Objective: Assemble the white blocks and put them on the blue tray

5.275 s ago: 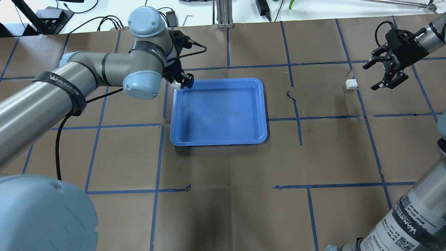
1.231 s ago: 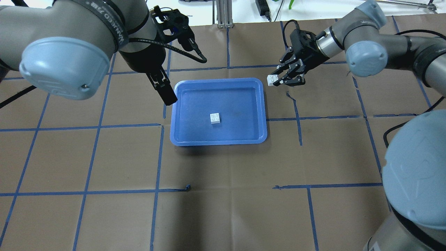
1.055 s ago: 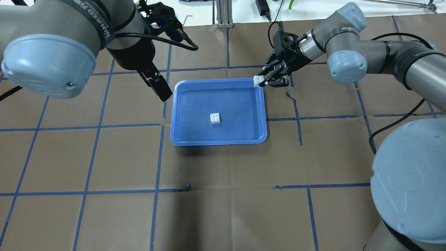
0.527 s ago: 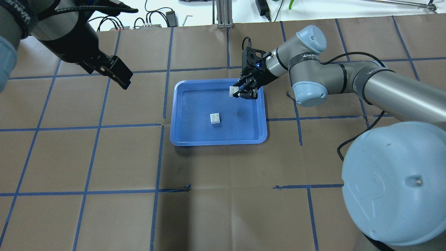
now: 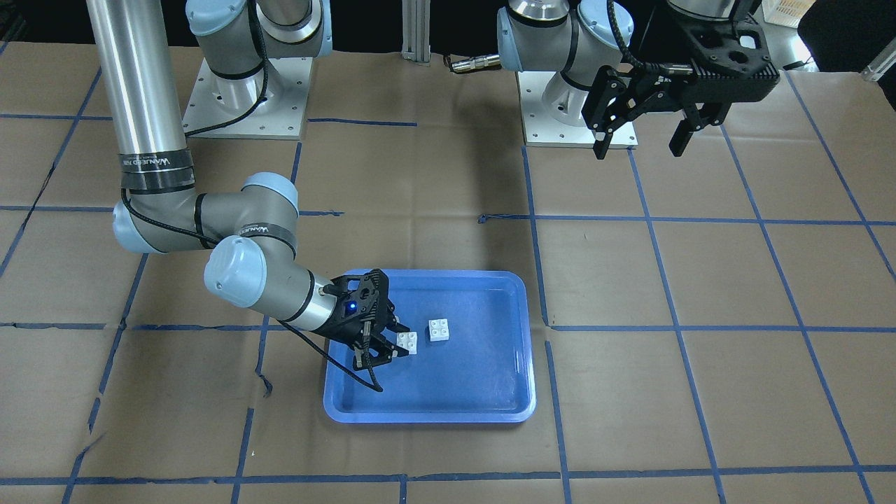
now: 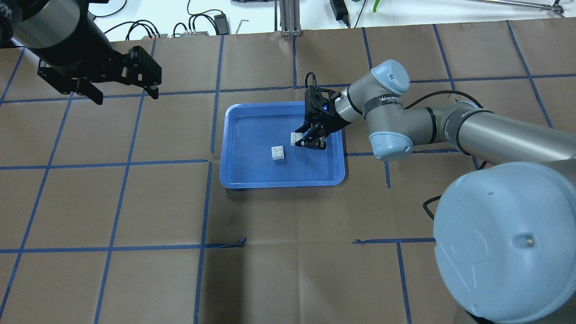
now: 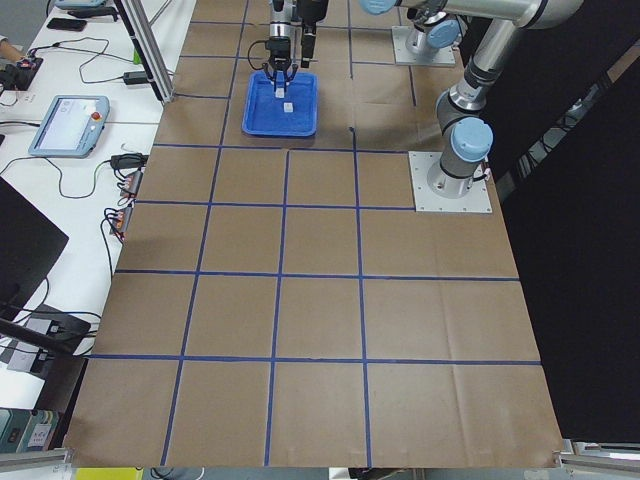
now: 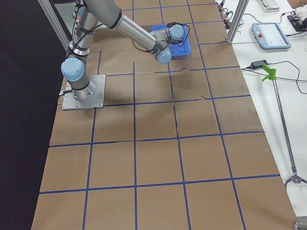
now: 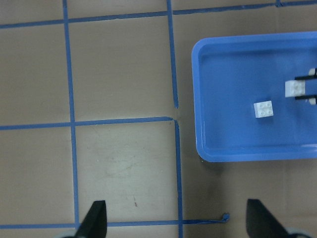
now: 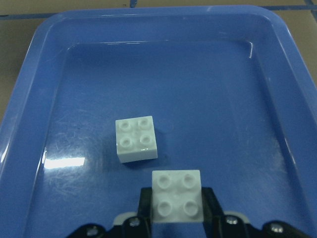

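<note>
My right claw point(image 6: 306, 140) is clamped on one white block point(image 6: 296, 138), a finger on either side and the four studs facing up. It hangs over the inside of the blue tray point(image 6: 282, 183), right of the tray's middle in the overhead view. I cannot tell whether the block touches the tray floor. The second white block point(image 6: 278, 153) lies flat on that floor near the centre, studs up, close to the one I hold but apart from it. In the overhead view it sits at about 8 o'clock from the held one; through my right wrist camera it sits at about 11 o'clock. My left claw point(image 6: 126, 92) has its fingers spread wide with nothing between them. It is raised over the table point(image 6: 288, 270), well clear of the tray, at about 10 o'clock from it.
</note>
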Robot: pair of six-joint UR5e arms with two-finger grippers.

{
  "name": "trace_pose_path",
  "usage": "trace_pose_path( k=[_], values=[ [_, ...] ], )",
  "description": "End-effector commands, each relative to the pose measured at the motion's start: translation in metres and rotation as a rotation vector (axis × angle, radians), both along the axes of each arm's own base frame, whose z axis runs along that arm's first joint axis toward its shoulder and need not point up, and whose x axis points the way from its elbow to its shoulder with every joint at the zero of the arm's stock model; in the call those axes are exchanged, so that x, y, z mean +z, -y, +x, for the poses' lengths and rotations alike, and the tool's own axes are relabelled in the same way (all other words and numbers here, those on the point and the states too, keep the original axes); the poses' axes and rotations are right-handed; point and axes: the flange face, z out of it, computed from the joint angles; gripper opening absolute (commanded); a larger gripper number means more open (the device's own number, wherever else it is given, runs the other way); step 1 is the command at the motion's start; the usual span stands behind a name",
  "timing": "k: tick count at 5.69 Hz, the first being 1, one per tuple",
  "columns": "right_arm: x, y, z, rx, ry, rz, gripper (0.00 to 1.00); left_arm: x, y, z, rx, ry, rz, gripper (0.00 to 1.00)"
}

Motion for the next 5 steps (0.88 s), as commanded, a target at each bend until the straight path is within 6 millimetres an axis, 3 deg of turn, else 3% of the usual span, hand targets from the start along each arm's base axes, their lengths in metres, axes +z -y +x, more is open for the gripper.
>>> trace_pose_path(
  k=[1, 2, 3, 5],
  values=[
    [-0.0088, -0.0122, 0.0057, 0.008, -0.002, 0.018, 0.31, -0.0054, -0.0060, -0.0275, 0.025, -0.009, 0.008, 0.99],
    [-0.0070, -0.0118, 0.0058, -0.023, 0.003, 0.017, 0.31, -0.0055, -0.0056, -0.0268, 0.018, -0.014, 0.008, 0.99],
    [-0.0069, -0.0129, 0.0085, -0.027, 0.004, 0.022, 0.31, -0.0062, -0.0043, -0.0250, -0.130, 0.003, 0.011, 0.99],
    [-0.0072, -0.0146, 0.0136, -0.038, -0.009, 0.023, 0.31, -0.0053, -0.0050, -0.0255, -0.165, 0.009, 0.009, 0.99]
  ],
)
